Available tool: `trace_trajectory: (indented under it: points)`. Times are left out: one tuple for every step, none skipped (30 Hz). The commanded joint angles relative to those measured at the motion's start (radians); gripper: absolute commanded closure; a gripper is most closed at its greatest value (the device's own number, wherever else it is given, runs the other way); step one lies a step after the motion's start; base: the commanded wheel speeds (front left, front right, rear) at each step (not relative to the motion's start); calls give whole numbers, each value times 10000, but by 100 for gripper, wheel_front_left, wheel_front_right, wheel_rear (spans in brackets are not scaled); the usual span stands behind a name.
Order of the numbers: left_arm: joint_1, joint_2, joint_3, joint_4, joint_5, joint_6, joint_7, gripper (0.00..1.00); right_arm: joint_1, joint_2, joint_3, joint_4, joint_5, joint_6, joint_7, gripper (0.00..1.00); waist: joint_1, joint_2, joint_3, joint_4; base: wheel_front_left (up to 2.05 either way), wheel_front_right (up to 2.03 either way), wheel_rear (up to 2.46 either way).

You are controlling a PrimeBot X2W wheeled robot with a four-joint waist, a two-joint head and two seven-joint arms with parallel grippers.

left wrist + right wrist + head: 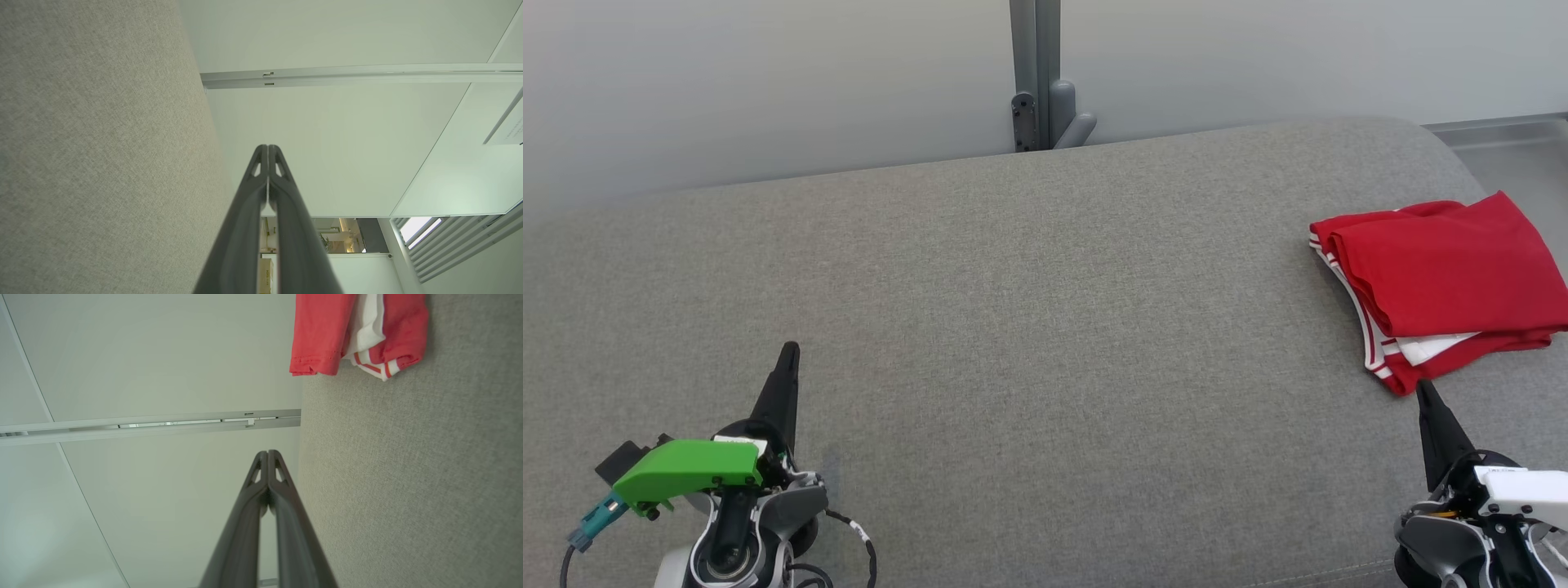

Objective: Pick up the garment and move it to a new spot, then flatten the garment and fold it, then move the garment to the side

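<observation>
Folded garment (1445,273) on cushion (1029,327) near right gripper (1422,386); left gripper (789,350) apart; both pressed together.

The left pincer (788,353) has long, tapering black fingers that rise from a round dark hub. Its wrist carries a bright green cover (690,472), angular and smooth, with a teal plug (595,518) on a dark lead at its outer end. A thin black cable (869,549) with a white tag loops beside the grey and white housing (792,508). The right pincer (1423,388) has the same black fingers below a white cover (1525,488). Seen close, each finger (249,212) is matt dark grey, with a small triangular cut-out near the tip.
</observation>
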Motion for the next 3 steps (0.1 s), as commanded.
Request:
trace_trajectory:
  points:
    - [-101, 22, 27, -3, -26, -54, 25, 100, -115, -18, -32, 19, -38, 4, 55, 100, 0, 0, 0, 0, 0, 0, 0]
    - [-101, 22, 27, -3, -26, -54, 25, 100, -115, -18, -33, 19, -40, 4, 57, 100, 0, 0, 0, 0, 0, 0, 0]
    - [-101, 22, 27, -3, -26, -54, 25, 100, -115, -18, -33, 19, -40, 4, 57, 100, 0, 0, 0, 0, 0, 0, 0]
